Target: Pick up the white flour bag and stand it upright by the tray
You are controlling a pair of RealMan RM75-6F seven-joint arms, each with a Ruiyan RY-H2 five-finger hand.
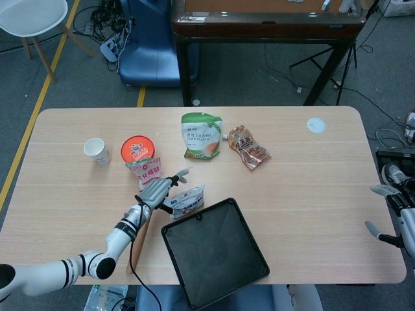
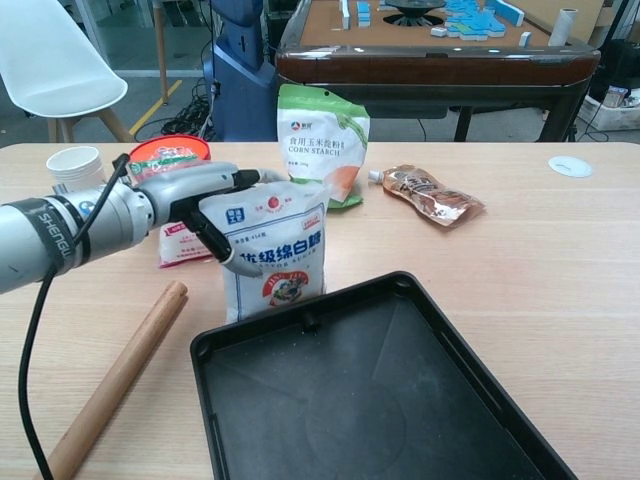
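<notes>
the light wooden table is viewed steeply from overhead; low and close from the chest; the black plastic tray is shared.

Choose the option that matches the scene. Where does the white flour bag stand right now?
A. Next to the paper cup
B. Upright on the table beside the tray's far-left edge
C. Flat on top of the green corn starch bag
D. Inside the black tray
B: in the chest view the white flour bag stands upright on the table, right behind the black tray rim, with the left hand at its top-left corner.
</notes>
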